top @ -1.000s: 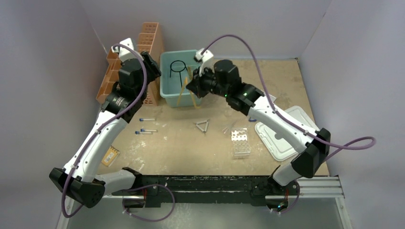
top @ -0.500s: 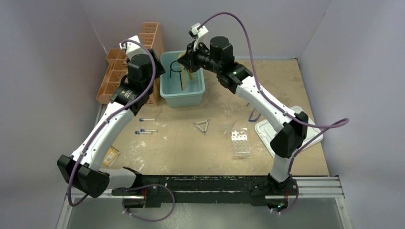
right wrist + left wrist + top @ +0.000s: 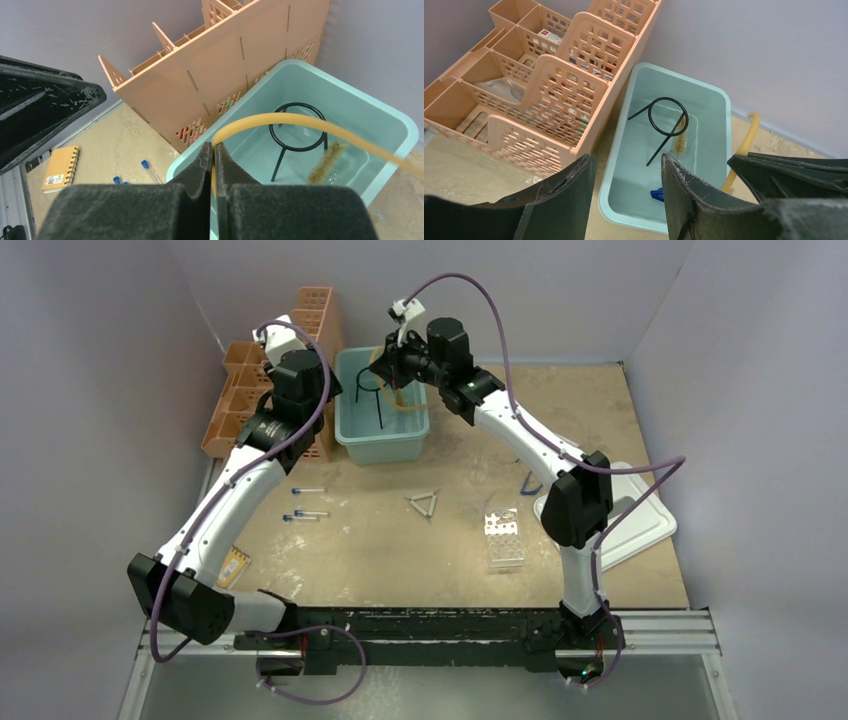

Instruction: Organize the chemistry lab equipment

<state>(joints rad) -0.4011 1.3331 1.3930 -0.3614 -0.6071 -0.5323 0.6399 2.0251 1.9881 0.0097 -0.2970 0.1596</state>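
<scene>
- Amber hose point(image 3: 300, 121) is pinched in the closed right gripper point(image 3: 214, 156) and arches over the teal bin point(image 3: 400, 125).
- A second ago it dangled across the bin's near wall; the arm has since carried it above the basin holding the black wire ring with stem point(image 3: 660, 150).
- Left gripper point(image 3: 626, 162) hangs open and empty near the bin.
- Releasing the hose looks like the next step; the blue-capped tubes point(image 3: 308, 512) and wire triangle point(image 3: 426, 504) still lie on the table point(image 3: 600, 410).

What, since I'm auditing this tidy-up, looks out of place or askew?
The amber hose, pinched in the right gripper, arcs across the teal bin and pokes out past its rim instead of lying inside. Blue-capped tubes lie loose on the table, apart from the clear tube rack.
</scene>
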